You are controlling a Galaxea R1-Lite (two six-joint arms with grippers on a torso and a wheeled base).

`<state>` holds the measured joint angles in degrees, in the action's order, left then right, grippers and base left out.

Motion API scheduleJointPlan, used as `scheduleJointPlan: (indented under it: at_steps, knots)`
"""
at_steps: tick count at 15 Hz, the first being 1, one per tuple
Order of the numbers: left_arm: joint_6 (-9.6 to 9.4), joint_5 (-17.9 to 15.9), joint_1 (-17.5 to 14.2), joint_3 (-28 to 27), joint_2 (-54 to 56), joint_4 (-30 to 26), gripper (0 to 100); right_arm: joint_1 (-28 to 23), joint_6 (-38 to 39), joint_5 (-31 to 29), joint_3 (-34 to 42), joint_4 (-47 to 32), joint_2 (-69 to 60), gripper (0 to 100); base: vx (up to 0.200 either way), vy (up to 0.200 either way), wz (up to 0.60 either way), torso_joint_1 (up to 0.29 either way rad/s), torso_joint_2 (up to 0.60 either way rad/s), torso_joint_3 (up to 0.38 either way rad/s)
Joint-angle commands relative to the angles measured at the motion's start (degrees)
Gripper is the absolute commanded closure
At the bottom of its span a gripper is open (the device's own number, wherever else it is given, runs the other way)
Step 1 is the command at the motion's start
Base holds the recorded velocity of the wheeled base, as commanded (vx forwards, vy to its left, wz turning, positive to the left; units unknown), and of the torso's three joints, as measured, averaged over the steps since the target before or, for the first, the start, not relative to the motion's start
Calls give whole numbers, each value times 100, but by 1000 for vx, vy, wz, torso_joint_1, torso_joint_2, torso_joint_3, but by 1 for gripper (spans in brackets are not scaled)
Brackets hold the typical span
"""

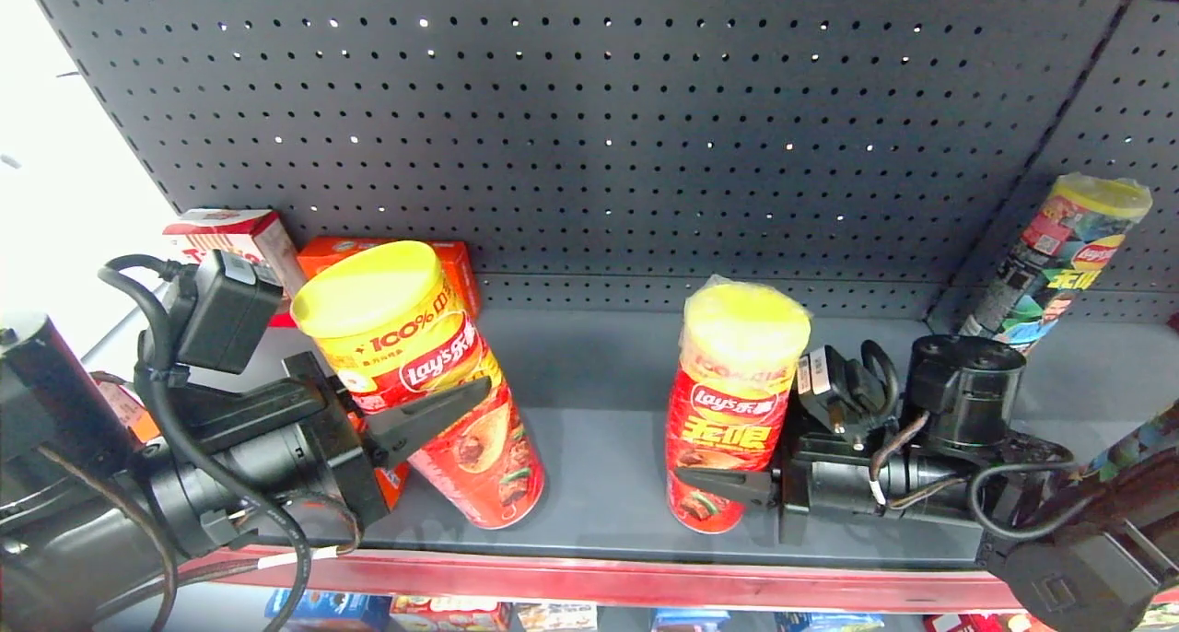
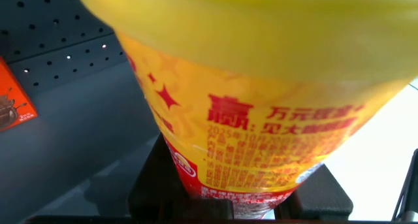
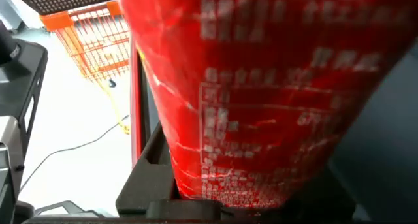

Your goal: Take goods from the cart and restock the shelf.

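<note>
My left gripper (image 1: 433,402) has its jaws clamped on the tilted can (image 1: 414,356) over the shelf (image 1: 599,411) — I'd right it before releasing. The right gripper (image 1: 728,485) jaws hold the upright can (image 1: 737,383) mid-shelf — open gently.

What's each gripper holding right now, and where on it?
Left gripper grips the tilted chip can around its mid-body. Right gripper grips the upright chip can low on its body, near the base.
</note>
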<state>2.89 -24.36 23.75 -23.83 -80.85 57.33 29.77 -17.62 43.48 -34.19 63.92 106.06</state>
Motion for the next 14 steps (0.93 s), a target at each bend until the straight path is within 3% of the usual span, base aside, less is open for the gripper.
scheduleJointPlan:
  at_steps: [1, 3, 4, 9, 14]
  knots:
    - [1, 1, -2, 1, -10, 6, 100, -15, 4, 2, -17, 68, 187, 100, 0, 0, 0, 0, 0, 0]
    - [1, 1, -2, 10, -10, 6, 100, -15, 4, 2, -17, 112, 249, 100, 0, 0, 0, 0, 0, 0]
    - [1, 1, -10, 28, -1, 15, 100, -15, 4, -7, -26, 121, 257, 0, 0, 0, 0, 0, 0, 0]
    - [1, -8, -2, 37, -1, 32, 100, -41, 13, -94, 71, 253, 55, 0, 0, 0, 0, 0, 0, 0]
    - [-8, -16, 7, 45, 8, 50, 100, -94, 127, -323, 326, 33, -999, 0, 0, 0, 0, 0, 0, 0]
